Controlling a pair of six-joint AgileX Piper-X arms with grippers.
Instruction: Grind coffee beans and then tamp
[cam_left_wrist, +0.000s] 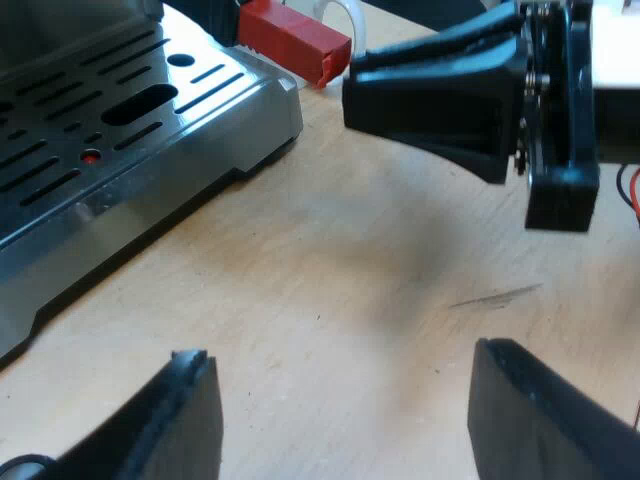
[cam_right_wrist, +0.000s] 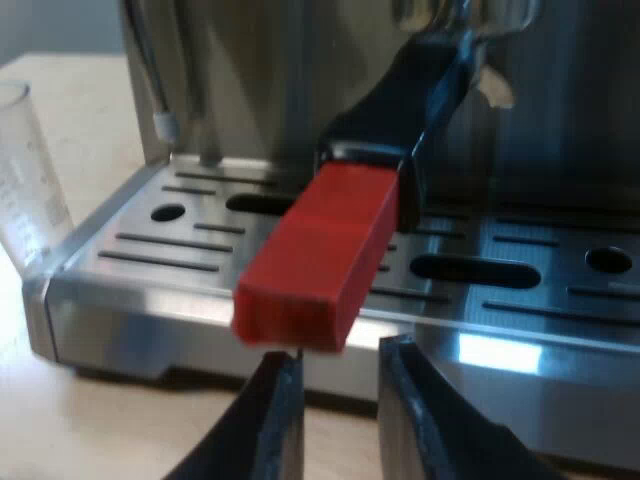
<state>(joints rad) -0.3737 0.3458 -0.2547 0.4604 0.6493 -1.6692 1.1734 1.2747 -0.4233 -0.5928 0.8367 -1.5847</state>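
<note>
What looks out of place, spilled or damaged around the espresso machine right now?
Nothing much. The holder's red handle end juts from the front of the espresso machine over the drip tray, with no spills on it. The one blemish is a faint dark streak on the wooden table.

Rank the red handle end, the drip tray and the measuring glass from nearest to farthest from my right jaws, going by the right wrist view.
1. Red handle end: right at the tips of the jaws.
2. Drip tray: its front edge runs just behind them.
3. Measuring glass: off beside the tray's corner.
</note>
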